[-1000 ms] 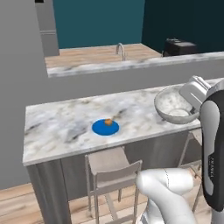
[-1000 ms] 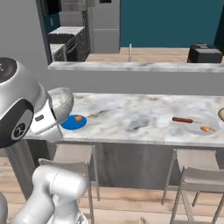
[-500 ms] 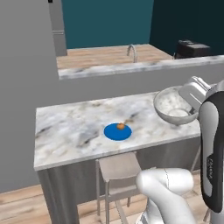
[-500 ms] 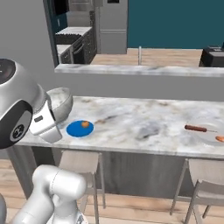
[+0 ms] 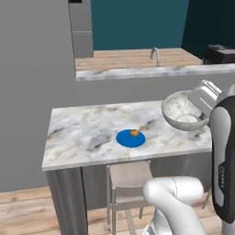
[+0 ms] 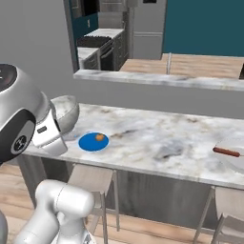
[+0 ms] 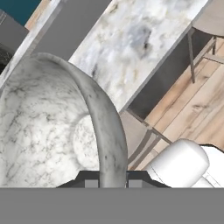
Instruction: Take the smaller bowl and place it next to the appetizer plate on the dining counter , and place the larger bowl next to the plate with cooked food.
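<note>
Currently the arm stands upright at the near side of the dining counter (image 5: 82, 133), with its dark-jointed upper link at the right edge of the left base view and its large rounded joint at the left edge of the right base view. The gripper (image 7: 107, 183) is closed on the rim of the smaller bowl (image 5: 183, 112); the hand view shows the bowl wall clamped between the two dark fingertips (image 7: 89, 181), one inside the bowl and one outside.

The smaller bowl is carried in the air, tilted, above the near edge of the counter. In the left base view it is to the right of the appetizer plate (image 5: 131, 138) and apart from it. In the right base view the smaller bowl (image 6: 66, 112) is partly hidden behind the white hand, just left of the appetizer plate (image 6: 93, 141).

The appetizer plate lies flat on the marble top near the front edge, with an orange morsel (image 5: 134, 133) on it. The plate with cooked food (image 6: 233, 155) is well apart, near the right edge of the right base view, where it is cut off by the frame. A stool (image 5: 128, 176) stands under the counter below the appetizer plate.
</note>
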